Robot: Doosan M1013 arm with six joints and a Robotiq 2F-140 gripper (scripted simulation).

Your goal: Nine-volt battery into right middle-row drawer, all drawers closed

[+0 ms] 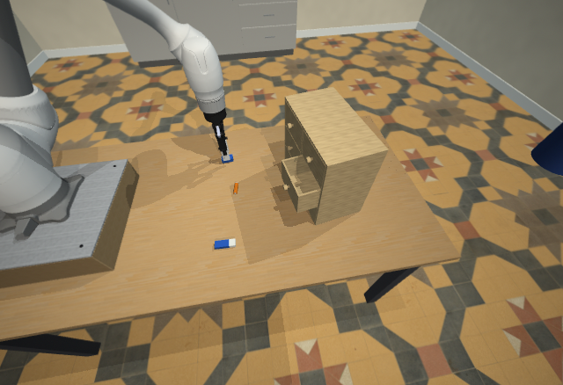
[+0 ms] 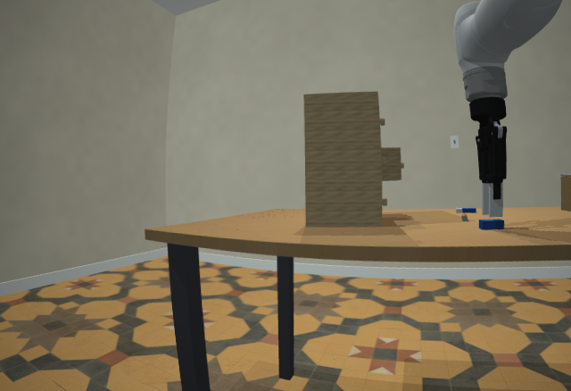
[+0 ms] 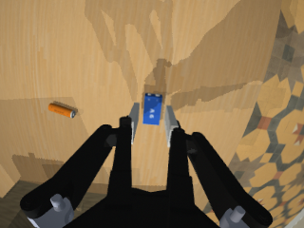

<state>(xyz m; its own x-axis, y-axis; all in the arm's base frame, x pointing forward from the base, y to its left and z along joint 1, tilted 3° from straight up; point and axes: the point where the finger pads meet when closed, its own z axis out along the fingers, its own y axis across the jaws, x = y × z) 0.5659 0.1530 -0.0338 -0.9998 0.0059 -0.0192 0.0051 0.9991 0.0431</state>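
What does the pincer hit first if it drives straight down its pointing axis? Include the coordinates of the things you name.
Probably the blue nine-volt battery (image 1: 230,156) (image 2: 491,224) (image 3: 152,109) or the tabletop right beside it; exact pincer (image 1: 223,156) (image 2: 492,215) (image 3: 152,112) alignment is unclear.

The chest (image 1: 350,131) (image 2: 343,161) looks like matt, pale-grained wood — the counter (image 1: 177,253) (image 2: 258,234) (image 3: 38,57) smoother, warmer wood; the robot's base plate (image 1: 98,199) resembles brushed metal — dull grey.

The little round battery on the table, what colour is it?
Orange, best seen in the wrist view.
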